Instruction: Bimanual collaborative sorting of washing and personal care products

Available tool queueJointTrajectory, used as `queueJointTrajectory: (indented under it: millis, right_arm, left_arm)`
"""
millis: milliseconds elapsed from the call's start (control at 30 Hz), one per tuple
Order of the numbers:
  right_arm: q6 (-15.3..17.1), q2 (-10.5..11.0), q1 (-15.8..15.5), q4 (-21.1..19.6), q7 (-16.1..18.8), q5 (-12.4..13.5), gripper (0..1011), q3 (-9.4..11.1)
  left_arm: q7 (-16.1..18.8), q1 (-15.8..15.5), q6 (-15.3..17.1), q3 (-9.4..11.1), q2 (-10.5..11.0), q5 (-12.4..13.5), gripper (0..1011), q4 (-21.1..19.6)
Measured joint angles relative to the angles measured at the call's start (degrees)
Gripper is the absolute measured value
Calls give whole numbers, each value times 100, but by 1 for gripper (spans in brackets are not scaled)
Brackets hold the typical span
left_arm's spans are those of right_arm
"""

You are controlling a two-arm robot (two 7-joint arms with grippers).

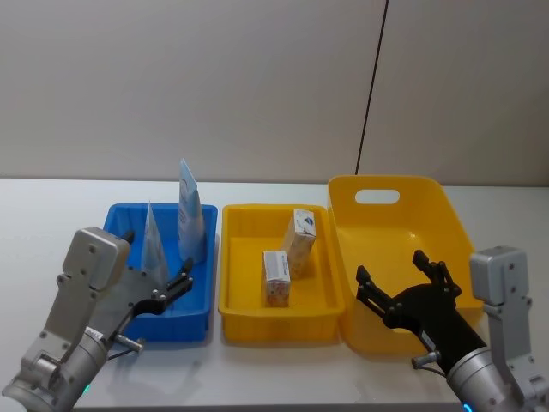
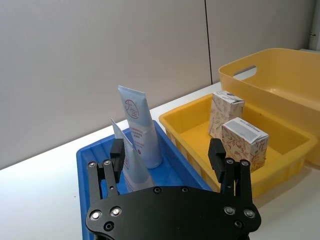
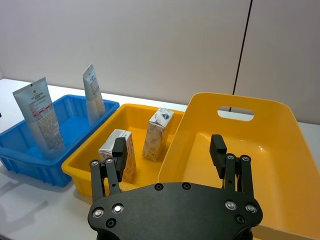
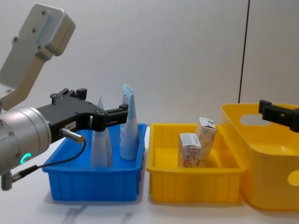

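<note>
1. Table (image 1: 51, 206): three bins stand in a row set back from its near edge.

2. Left gripper (image 2: 166, 149): spread wide, holding nothing, at the near-left corner of the blue bin (image 1: 171, 330).

3. Near tube (image 1: 153, 240): upright in the blue bin towards its near edge, long axis vertical with a slight lean, crimped end up. It lies directly ahead of the left gripper, the closer arm. I cannot tell whether it is already between the jaws.

4. Logo tube (image 1: 190, 215): upright towards the far right corner of the blue bin.

5. Small yellow bin (image 1: 274, 326): near carton (image 1: 275, 277) and far carton (image 1: 299, 240) both upright, close together and apart from both grippers.

6. Large yellow bin (image 1: 446, 215): nothing inside.

7. Right gripper (image 1: 390, 266): spread wide, holding nothing, above the near-left corner of the large yellow bin.

8. View differences: the left wrist view shows the red circle on the far tube. The right wrist view shows the tubes' printed backs instead. The chest view suggests the left fingers sit level with the near tube's upper part.

9. Judgement: the goods appear sorted by kind.
</note>
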Motion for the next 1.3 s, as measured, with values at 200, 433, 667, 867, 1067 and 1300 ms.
queueJointTrajectory:
  millis: [200,433,667,867,1067,1300]
  right_arm:
    - [0,0,0,0,0,0,1002,0]
    - [0,0,0,0,0,0,1002,0]
    - [0,0,0,0,0,0,1002,0]
    - [0,0,0,0,0,0,1002,0]
    - [0,0,0,0,0,0,1002,0]
    - [0,0,0,0,0,0,1002,0]
  left_arm:
    - [0,0,0,0,0,0,1001,0]
    - [0,0,0,0,0,0,1001,0]
    - [-15,-8,0,-15,-11,-18,1002,19]
    - [-93,-22,20,-101,-77,-171,1002,59]
    - [-103,34,121,-222,-148,-354,1001,44]
    - [-56,153,259,-400,-246,-584,1001,-2]
